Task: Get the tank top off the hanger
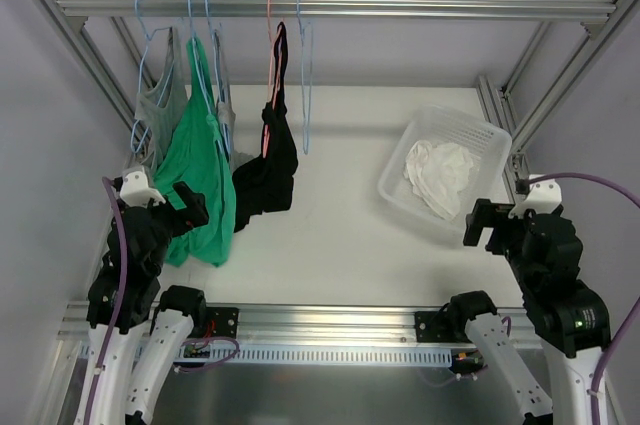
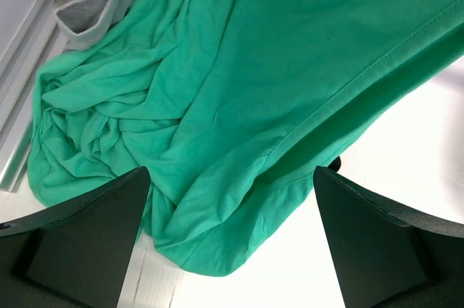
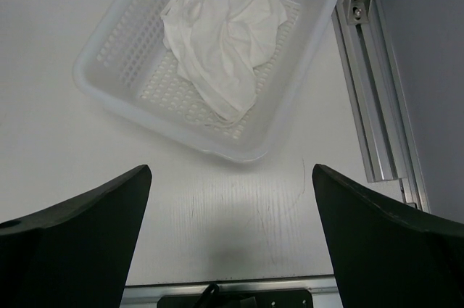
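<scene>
The jaws of the left gripper [image 2: 230, 177] are seen spread wide, with nothing held between them. A bright green top [image 2: 239, 90] fills the left wrist view beyond the two dark fingers [image 2: 80, 250], its crumpled hem lying on the white table [image 1: 340, 235]. Whether the fingers touch the cloth cannot be told. A fold of grey top [image 2: 94, 11] is shown at 11 o'clock in that view, beside an aluminium frame post [image 2: 22, 76].

The jaws of the right gripper [image 3: 228, 174] are likewise parted wide and empty, held above bare table. The white tank top [image 3: 225, 40] is seen crumpled in a heap inside a perforated white plastic basket [image 3: 239, 150] at 12 o'clock from the right gripper, well apart from its fingers.

In the top view the basket is placed at 2 o'clock on the table, near the right frame. The light-blue hanger [image 1: 304, 85] is shown bare, hooked on the overhead rail [image 1: 400, 7] at 12 o'clock, well apart from the tank top. Just to its left a salmon-pink hanger [image 1: 269, 55] is hung, carrying a black garment [image 1: 268, 170] whose lower end reaches the table. The green top and the grey top are hung on other light-blue hangers at 10 o'clock, with the left gripper close beside the green top's lower part.
</scene>
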`<state>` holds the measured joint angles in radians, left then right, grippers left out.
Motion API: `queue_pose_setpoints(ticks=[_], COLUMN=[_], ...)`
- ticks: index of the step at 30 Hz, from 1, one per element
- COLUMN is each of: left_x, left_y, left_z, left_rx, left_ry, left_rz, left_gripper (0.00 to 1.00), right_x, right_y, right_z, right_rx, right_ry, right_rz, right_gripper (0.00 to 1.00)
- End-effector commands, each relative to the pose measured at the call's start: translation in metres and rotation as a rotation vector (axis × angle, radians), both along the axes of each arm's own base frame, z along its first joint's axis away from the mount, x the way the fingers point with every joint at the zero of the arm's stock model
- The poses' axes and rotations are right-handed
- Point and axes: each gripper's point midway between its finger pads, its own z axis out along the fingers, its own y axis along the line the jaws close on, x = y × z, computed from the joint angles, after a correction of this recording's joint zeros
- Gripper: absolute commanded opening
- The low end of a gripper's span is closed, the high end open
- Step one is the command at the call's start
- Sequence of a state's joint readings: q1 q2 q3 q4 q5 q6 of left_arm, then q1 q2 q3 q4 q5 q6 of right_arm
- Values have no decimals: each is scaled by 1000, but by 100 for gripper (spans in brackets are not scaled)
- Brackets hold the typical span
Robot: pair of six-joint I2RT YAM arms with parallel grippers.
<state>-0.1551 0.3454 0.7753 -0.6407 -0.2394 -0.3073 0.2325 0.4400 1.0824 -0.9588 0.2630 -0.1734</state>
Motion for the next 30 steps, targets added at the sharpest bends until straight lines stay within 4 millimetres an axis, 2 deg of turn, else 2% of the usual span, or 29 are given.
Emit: queue_pose_setpoints(ticks=[1,7,15,30], left_x=[1,6,5,5], left_y=[-9,-12,-10,-13], left_z=[-2,-10,-11,-12], left_rx=[-24,-9,0,-2], left_ry=[5,48,45,43], left_rz=[-43,-66,-57,-76], left_gripper=[99,99,99,99], right_x=[-1,3,10,14], right_y=[8,8,14,14], right_z=[-23,-36,-30,-33], right_rx=[8,18,55,53], right_ry=[48,51,22,43], right_rz=[41,26,36,23], right_gripper=[100,100,100,100])
